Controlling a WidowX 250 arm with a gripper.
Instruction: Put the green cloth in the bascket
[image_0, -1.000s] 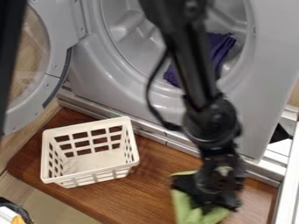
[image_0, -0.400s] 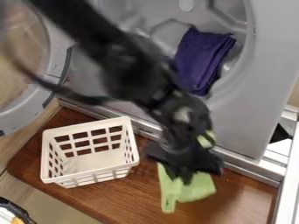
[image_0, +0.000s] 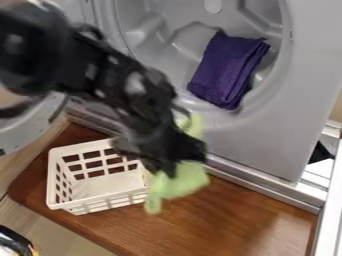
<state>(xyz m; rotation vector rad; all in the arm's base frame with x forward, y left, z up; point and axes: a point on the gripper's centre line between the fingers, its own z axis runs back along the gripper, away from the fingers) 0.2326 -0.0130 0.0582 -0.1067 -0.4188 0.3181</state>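
Above the right rim of the white basket (image_0: 100, 204), my black gripper (image_0: 167, 167) is shut on the green cloth (image_0: 179, 184). One part of the cloth hangs below the gripper, over and just right of the basket's right side. Another bit of it shows above the gripper, on the side toward the machine. The basket stands upright on the brown wooden board, and the arm covers part of its back right corner.
Behind the board stands a grey front-load machine (image_0: 267, 135) with its round door open at the left. A folded purple cloth (image_0: 227, 70) lies in its drum. A dark-rimmed object (image_0: 17, 242) sits at the lower left corner.
The gripper has moved left and upward from the lower right, carrying the green cloth off the board toward the basket. The basket and purple cloth have stayed put.
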